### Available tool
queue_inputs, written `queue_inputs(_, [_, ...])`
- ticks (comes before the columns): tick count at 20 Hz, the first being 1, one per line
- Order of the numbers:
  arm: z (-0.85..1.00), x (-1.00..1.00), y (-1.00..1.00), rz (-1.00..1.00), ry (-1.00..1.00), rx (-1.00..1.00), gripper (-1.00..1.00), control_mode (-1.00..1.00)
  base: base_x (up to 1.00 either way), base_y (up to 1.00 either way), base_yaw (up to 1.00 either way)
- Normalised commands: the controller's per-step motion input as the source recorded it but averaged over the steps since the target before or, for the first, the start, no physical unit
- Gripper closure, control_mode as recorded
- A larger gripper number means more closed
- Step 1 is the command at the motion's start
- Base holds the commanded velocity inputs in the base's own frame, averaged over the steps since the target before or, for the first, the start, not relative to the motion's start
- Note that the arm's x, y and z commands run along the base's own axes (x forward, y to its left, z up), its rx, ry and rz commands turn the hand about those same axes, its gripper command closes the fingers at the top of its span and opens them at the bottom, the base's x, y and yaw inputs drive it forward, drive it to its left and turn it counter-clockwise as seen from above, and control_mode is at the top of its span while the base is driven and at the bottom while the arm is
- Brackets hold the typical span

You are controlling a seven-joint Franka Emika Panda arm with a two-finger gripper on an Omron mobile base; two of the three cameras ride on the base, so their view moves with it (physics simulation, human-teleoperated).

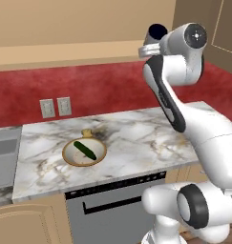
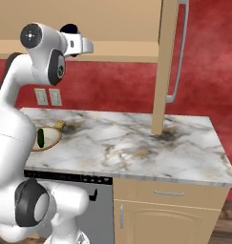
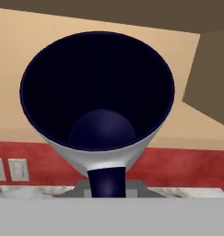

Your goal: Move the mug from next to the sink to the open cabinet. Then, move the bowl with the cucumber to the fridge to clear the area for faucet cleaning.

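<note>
While the claw [image 1: 153, 42] holds it, mug [image 3: 97, 97] gapes dark inside

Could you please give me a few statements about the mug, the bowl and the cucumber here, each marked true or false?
1. The mug is held up high in front of the cabinet. True.
2. The cucumber lies on the bare counter. False: it lies in the bowl.
3. The bowl sits on the marble counter. True.
4. The claw is empty. False: it is shut on the mug.
</note>
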Motion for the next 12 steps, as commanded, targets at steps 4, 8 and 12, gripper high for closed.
queue_inputs(4, [0.00,1.00,0.00,-0.03,0.09,0.00,1.00,-1.00,0.00,0.00,0.00])
queue_inputs(8, [0.00,0.98,0.00,0.00,0.16,0.02,1.00,-1.00,0.00,0.00,0.00])
queue_inputs(12, [-0.05,0.70,0.00,0.00,0.12,0.00,1.00,-1.00,0.00,0.00,0.00])
